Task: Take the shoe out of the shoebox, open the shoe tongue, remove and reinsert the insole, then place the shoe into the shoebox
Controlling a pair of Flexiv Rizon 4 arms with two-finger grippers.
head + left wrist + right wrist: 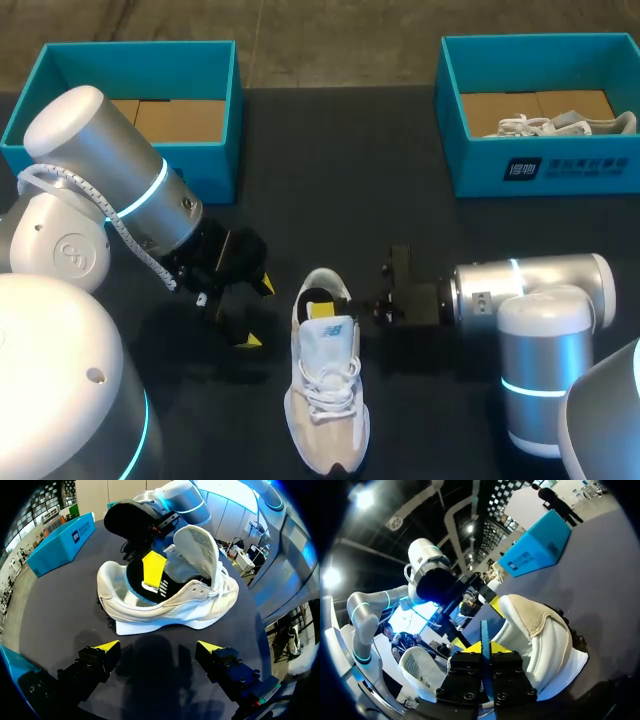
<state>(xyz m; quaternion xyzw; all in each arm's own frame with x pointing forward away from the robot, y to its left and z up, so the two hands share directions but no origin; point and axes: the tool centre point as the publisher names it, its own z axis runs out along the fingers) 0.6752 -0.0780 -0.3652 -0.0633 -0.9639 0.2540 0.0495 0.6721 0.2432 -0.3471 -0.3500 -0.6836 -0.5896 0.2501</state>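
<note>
A white sneaker (326, 390) stands on the dark table, heel toward the far side, with its tongue (198, 542) lifted. My right gripper (322, 304) comes in from the right and reaches into the heel opening. It is shut on the thin blue-edged insole (484, 632), which stands on edge between its fingers (153, 569). The insole's dark surface (134, 580) shows inside the shoe. My left gripper (159, 648) is open, low over the table just to the sneaker's left, touching nothing. In the head view my left gripper (257, 312) sits beside the heel.
A teal shoebox (215, 150) stands at the back left with only cardboard inside. A second teal shoebox (545, 170) at the back right holds another pale shoe (560, 124). Bare table lies between the boxes.
</note>
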